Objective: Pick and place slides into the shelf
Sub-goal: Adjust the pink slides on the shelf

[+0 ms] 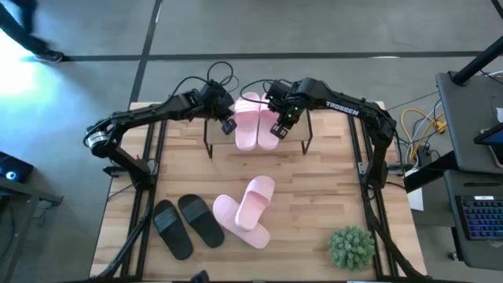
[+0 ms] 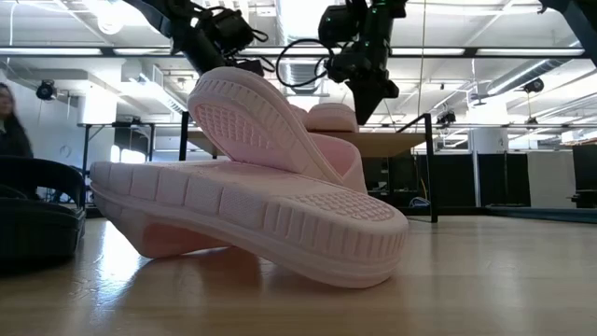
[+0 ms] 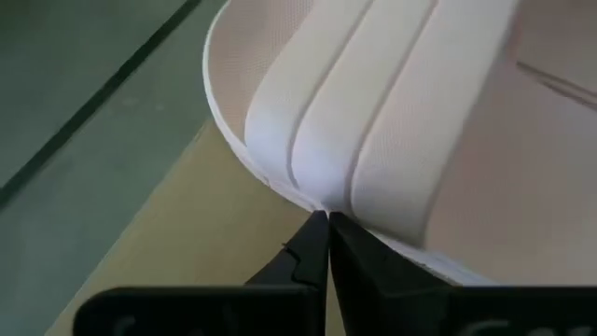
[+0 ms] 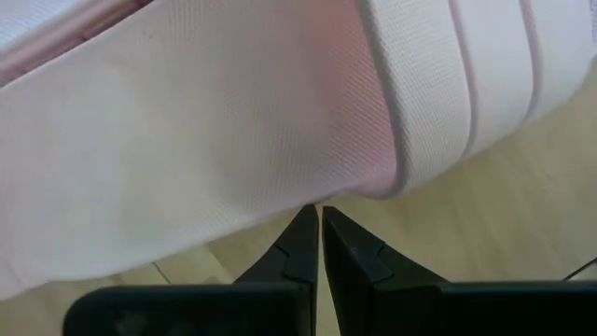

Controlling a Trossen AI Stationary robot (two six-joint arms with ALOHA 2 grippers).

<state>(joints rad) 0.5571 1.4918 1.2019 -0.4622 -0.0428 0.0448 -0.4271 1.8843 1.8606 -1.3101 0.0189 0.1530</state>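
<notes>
Two light pink slides (image 1: 257, 122) lie side by side, soles down, on the shelf (image 1: 297, 140) at the table's far side. My left gripper (image 1: 229, 126) is shut at the left slide's outer side (image 3: 280, 140). My right gripper (image 1: 280, 130) is shut at the right slide's outer side (image 4: 233, 159). Two more pink slides (image 1: 247, 208) lie crossed on the table's near half, one leaning on the other; they fill the low view (image 2: 252, 205). Two black slides (image 1: 185, 224) lie flat to their left. My left gripper (image 3: 326, 219) has its shut fingertips against the sole's side edge (image 3: 308, 191) of the left slide, where the strap meets it. It comes from the table's left, slanting down. The slide rests flat on the shelf top. My right gripper (image 4: 317, 213) has its shut fingertips against the side edge (image 4: 322, 191) of the right slide, beside the strap's root. It comes from the table's right, slanting down. The slide rests on the shelf top.
A green plant ball (image 1: 351, 246) stands at the table's near right corner. Bare wood lies between the shelf and the near slides (image 1: 314, 189). Cables hang behind the shelf (image 1: 220, 79). A person shows at the room's left (image 2: 11, 121).
</notes>
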